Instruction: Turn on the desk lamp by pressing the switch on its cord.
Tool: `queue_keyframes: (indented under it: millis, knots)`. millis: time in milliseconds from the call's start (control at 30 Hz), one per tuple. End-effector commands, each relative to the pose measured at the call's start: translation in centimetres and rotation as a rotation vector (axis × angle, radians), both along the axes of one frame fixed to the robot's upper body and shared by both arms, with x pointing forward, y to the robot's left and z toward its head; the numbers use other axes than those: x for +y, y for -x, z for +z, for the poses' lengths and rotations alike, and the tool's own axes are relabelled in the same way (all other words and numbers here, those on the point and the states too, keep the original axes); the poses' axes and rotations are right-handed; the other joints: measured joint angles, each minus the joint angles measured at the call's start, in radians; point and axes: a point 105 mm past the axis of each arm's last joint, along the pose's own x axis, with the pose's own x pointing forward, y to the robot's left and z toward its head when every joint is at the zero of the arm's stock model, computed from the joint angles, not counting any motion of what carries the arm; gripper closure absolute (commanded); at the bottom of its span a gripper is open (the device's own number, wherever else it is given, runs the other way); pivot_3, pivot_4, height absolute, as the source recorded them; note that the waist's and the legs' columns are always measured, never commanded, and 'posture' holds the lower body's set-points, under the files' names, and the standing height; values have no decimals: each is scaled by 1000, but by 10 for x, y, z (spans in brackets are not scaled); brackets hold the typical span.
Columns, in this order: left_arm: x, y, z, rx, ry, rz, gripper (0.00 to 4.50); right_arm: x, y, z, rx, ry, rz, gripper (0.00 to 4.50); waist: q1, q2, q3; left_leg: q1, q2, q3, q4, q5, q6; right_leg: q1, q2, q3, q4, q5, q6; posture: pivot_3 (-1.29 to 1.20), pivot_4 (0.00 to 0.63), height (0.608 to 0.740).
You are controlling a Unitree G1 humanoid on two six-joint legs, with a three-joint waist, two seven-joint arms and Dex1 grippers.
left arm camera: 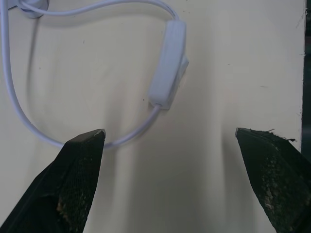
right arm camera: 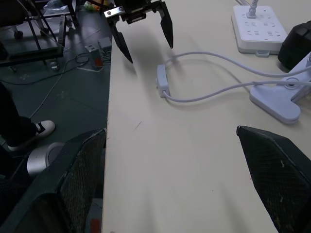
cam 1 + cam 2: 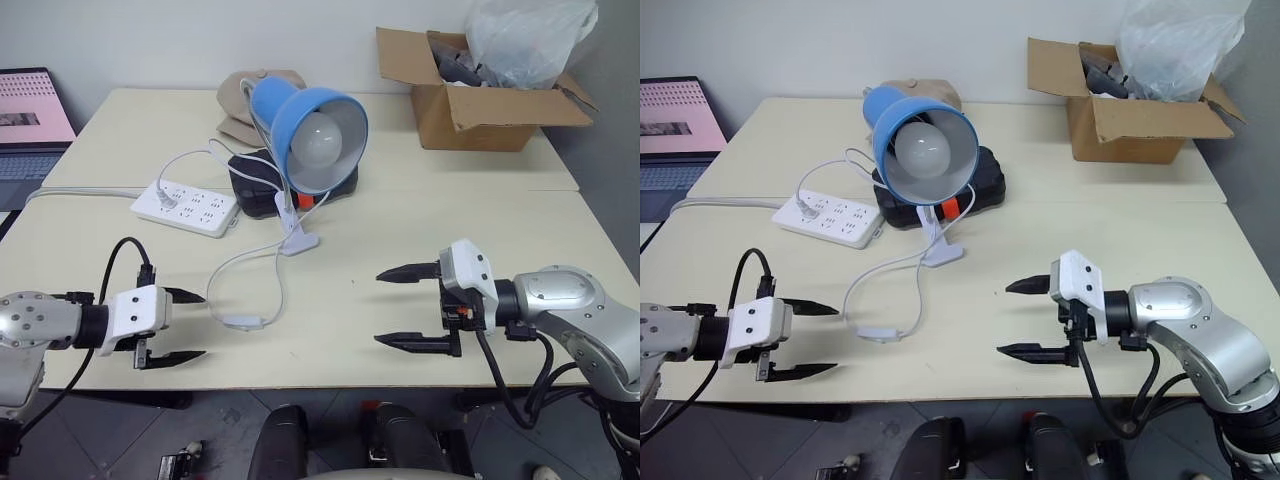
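White oblong plastic inline switch (image 3: 244,322) is lying light and loose, likely sliding. You're hovering both grippers (image 3: 186,325) (image 3: 409,306) wide open; pinch its flat faces.

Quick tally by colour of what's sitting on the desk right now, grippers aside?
White: 3, the switch, the cord, the power strip
Blue: 1, the desk lamp
Black: 1, a case behind the lamp
Brown: 1, a cardboard box
Tan: 1, a cap
Total: 7
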Motion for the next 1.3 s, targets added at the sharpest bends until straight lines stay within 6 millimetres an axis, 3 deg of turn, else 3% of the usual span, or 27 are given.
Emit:
queue_keyframes:
  millis: [33, 267, 367, 700, 933, 1167, 1300]
  knots:
    - [-6, -9, 1, -38, -2, -7, 36, 3, 6, 7, -45, 4, 25, 0, 0, 0, 0, 0, 0, 0, 0, 0, 0, 0, 0, 0, 0, 0, 0, 0, 150, 740]
    - [-26, -17, -9, -21, 18, -74, 36, 11, 0, 13, -77, -7, 34, 0, -1, 0, 0, 0, 0, 0, 1, 0, 0, 0, 0, 0, 0, 0, 1, 0, 150, 740]
    - [-28, -19, -12, -9, 8, -96, 477, 13, 0, 15, -82, -7, 40, 0, 0, -1, 0, 0, 0, 0, 1, 0, 0, 0, 1, 0, 1, 0, 1, 0, 150, 740]
    - [-28, -23, -19, 14, -17, -134, 2626, 12, 0, 16, -78, 2, 29, 0, 0, -1, 0, 0, 0, 0, 2, 0, 0, 1, 1, 0, 1, 1, 1, 0, 150, 740]
    - [-44, -25, -20, 29, 52, -153, 4048, 10, -1, 16, -86, 11, 19, 0, 0, -1, 0, 0, 0, 0, 4, 0, 0, 2, 1, 0, 1, 1, 2, 0, 150, 740]
    - [-69, -22, -12, 85, 127, -174, 4090, 2, -4, 24, -121, 8, -38, 0, 0, -1, -1, 0, 0, -1, 4, 0, 0, 2, 1, 0, 1, 1, 2, 0, 150, 740]
    - [-95, -33, -2, 82, 189, -203, 4090, -2, -4, 28, -149, 16, -80, 0, 0, -1, -1, 0, 0, -2, 4, 0, 0, 2, 2, 0, 1, 1, 2, 0, 150, 740]
